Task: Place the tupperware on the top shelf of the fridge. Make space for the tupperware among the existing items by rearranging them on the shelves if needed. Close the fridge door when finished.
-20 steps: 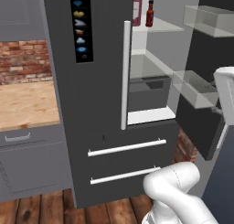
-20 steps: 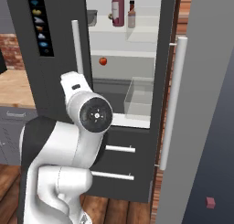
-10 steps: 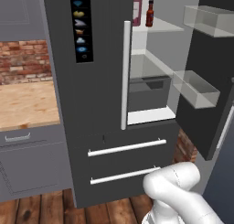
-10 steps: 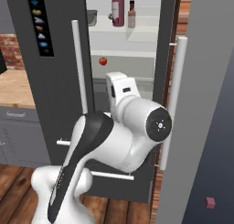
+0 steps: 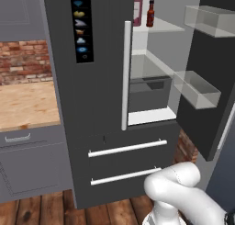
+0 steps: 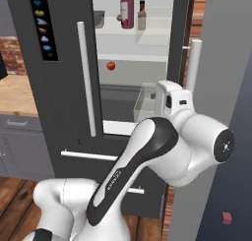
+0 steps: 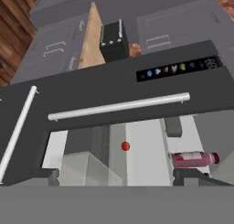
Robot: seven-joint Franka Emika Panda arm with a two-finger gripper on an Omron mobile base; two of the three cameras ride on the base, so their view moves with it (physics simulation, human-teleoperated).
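Currently, step: approach; nothing is carried and the tupperware is visible on the top shelf, left of the bottles.
Fridge: tall dark grey French-door fridge point(image 5: 101, 104), right dark grey door with clear bins point(image 5: 209, 81) swung open.
Top shelf: white panel point(image 6: 140, 33) holds tall pinkish-red bottle point(image 6: 127, 9) and small dark brown sauce bottle with black cap point(image 6: 142, 16), side by side.
Other: small red round item point(image 6: 111, 66) on the shelf below.
Gripper: fingertips barely show in the hand view; going by the wide spread, jaws apart and empty.
Next: probably move around the open right door to push it closed.
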